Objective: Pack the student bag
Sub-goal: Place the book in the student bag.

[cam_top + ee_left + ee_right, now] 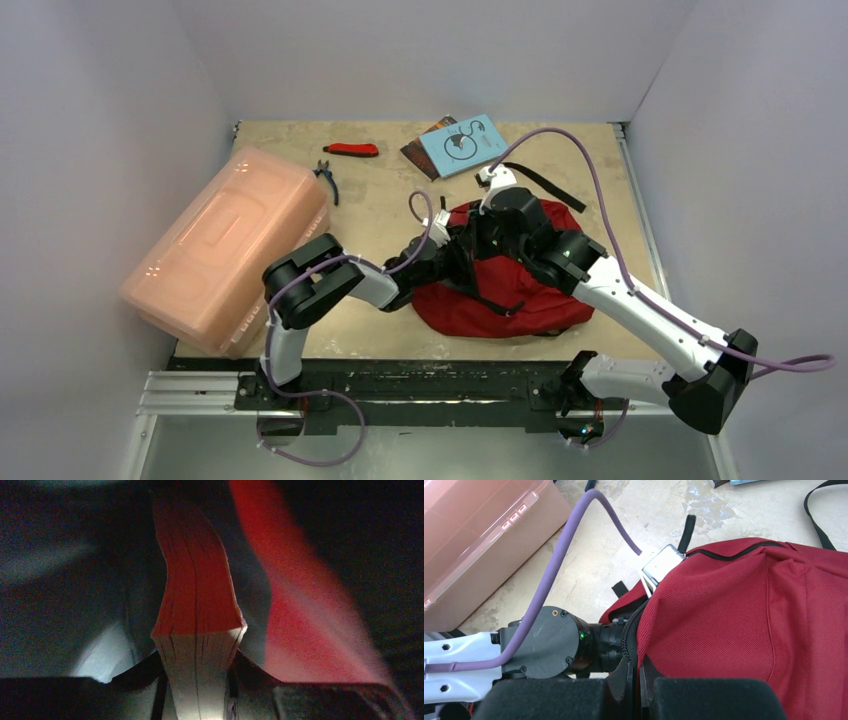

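Top external view, the editor asks: where does the student bag point(520, 300) lie, and which way does it point?

Captioner: It lies slumped on the table point(560, 150), right of centre, near the arms' bases. The red heap spreads wider left-to-right than front-to-back. Both arms cover its far half, so the true long axis cannot be told. Its zippered mouth faces left, where the left arm point(370, 285) runs in. A black webbing strap point(555, 187) trails off its far right side.

Editor: And the grippers?

Captioner: The left gripper point(197, 680) is inside the bag, in the dark. Its jaws pinch a thick book point(195, 590), whose page edges face the wrist camera and glow red. The right gripper point(639, 690) is pressed together on the bag's fabric at the zipper edge, just beside the left arm's wrist.

Editor: What surrounds the bag, and what is in the way?

Captioner: The right arm point(640, 305) crosses the bag's right half from above, and a purple cable point(559, 565) loops over the left arm. A pink translucent box point(225, 250) sits at the table's left edge, well apart from the bag, with the left arm's elbow just beside it. Pliers point(327, 180) lie by the box's far corner, and a red tool point(353, 150) lies farther back. A light-blue booklet point(465, 143) rests on a dark book point(420, 152) at the far edge, near the bag's far side.
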Action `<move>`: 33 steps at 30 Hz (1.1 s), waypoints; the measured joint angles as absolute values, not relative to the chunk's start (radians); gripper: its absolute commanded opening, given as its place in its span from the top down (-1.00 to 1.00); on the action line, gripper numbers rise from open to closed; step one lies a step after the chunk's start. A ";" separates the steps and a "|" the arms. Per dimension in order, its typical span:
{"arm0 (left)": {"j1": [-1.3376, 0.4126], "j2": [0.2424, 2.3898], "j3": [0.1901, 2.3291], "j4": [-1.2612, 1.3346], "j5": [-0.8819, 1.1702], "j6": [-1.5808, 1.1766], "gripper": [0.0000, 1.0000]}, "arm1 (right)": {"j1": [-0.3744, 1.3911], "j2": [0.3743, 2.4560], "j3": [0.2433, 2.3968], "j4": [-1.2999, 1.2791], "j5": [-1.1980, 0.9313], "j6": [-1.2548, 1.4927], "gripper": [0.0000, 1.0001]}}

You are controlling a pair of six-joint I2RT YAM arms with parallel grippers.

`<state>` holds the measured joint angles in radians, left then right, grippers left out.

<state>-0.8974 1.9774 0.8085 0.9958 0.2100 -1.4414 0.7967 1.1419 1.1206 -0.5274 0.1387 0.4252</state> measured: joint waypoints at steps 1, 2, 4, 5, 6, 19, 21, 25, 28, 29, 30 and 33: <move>-0.903 1.985 0.824 0.997 0.202 -1.435 1.00 | 0.796 1.142 1.118 -0.523 0.138 0.425 1.00; -0.910 1.988 0.843 0.990 0.195 -1.420 1.00 | 0.796 1.142 1.114 -0.517 0.138 0.424 1.00; -0.924 1.988 0.888 0.955 0.191 -1.386 1.00 | 0.796 1.142 1.110 -0.507 0.135 0.422 1.00; -0.932 1.988 0.913 0.934 0.191 -1.364 1.00 | 0.796 1.142 1.110 -0.504 0.134 0.419 1.00; -0.939 1.988 0.932 0.914 0.194 -1.348 1.00 | 0.796 1.142 1.110 -0.500 0.133 0.414 1.00; -0.912 2.085 1.078 0.698 0.354 -1.419 0.49 | 0.791 1.099 1.080 -0.522 0.176 0.320 1.00; -0.910 2.062 1.124 0.558 0.359 -1.394 0.23 | 0.791 1.090 1.069 -0.519 0.191 0.316 1.00; -0.908 1.984 1.142 0.302 0.325 -1.321 -0.32 | 0.786 1.047 1.037 -0.507 0.207 0.313 1.00; -0.898 1.945 1.144 0.142 0.302 -1.275 -0.65 | 0.775 1.026 1.018 -0.508 0.217 0.313 1.00; -0.892 1.932 1.144 0.090 0.295 -1.259 -0.70 | 0.770 1.024 1.016 -0.508 0.219 0.314 1.00; -0.884 1.918 1.144 0.042 0.288 -1.246 -0.72 | 0.765 1.025 1.014 -0.509 0.220 0.314 1.00; -0.859 1.871 1.143 -0.063 0.262 -1.209 -0.81 | 0.745 1.024 1.007 -0.511 0.226 0.315 1.00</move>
<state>-0.8593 1.8713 1.1435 -0.0628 0.2619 -1.2091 0.7448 1.0245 1.0073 -0.5110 0.2264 0.3149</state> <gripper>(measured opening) 0.879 0.025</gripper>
